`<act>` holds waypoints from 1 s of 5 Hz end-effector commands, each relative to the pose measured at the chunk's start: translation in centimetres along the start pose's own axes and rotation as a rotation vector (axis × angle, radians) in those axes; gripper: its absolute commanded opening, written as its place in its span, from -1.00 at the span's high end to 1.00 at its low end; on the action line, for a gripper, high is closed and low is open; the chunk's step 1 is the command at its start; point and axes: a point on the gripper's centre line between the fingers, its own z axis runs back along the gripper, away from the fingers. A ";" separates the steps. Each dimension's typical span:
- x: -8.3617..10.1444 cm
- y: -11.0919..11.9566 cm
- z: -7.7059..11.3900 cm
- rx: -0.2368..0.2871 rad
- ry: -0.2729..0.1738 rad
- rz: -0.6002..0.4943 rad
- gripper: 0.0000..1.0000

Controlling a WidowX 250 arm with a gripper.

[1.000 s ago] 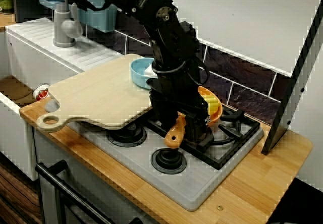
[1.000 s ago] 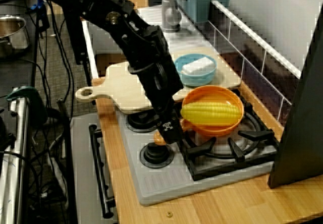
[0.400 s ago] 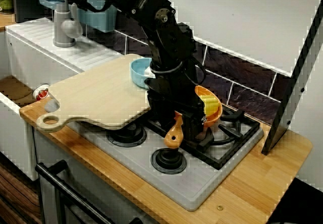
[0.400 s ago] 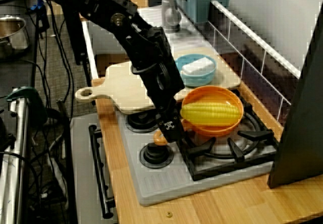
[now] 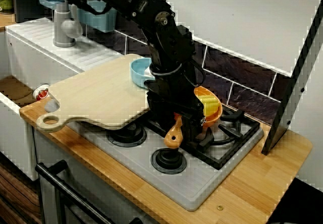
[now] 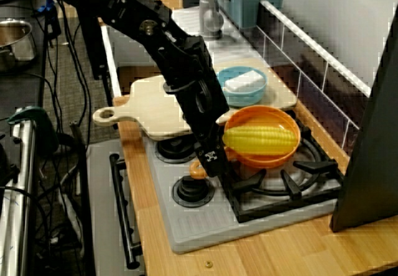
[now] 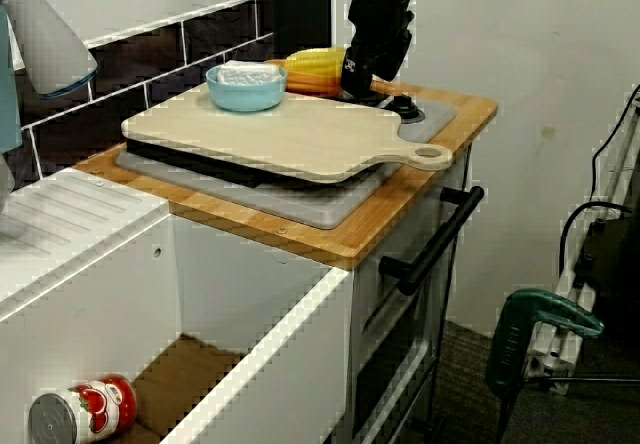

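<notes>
An orange pan (image 6: 272,156) with a yellow corn cob (image 6: 258,138) in it sits over the black stove grate (image 6: 292,186). My gripper (image 6: 210,158) is shut on the pan's orange handle (image 6: 196,170), whose rounded end sticks out below the fingers. In the view from the stove's front, the gripper (image 5: 180,125) hides most of the pan (image 5: 216,114); the handle (image 5: 173,137) and a bit of corn (image 5: 209,103) show. In the view from the sink end, the gripper (image 7: 362,76) stands just right of the corn (image 7: 315,61).
A large wooden cutting board (image 5: 96,95) covers the stove's left burners, with a blue bowl (image 5: 137,72) holding a white block at its back. A stove knob (image 5: 169,159) sits below the handle. A dark panel (image 5: 298,77) leans at right. A tomato can (image 7: 80,414) lies in the sink.
The gripper, with the pan handle in it, has barely moved. Everything else stays put.
</notes>
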 end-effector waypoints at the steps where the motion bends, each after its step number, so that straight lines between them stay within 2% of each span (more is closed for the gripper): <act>1: 0.0 0.5 0.0 0.005 -0.016 -0.006 -1.00; 2: 0.0 0.6 -0.3 0.003 -0.006 0.000 -1.00; 3: 0.2 0.8 -0.5 0.004 -0.013 0.008 1.00; 5: 0.5 1.0 -0.4 0.001 -0.008 0.011 1.00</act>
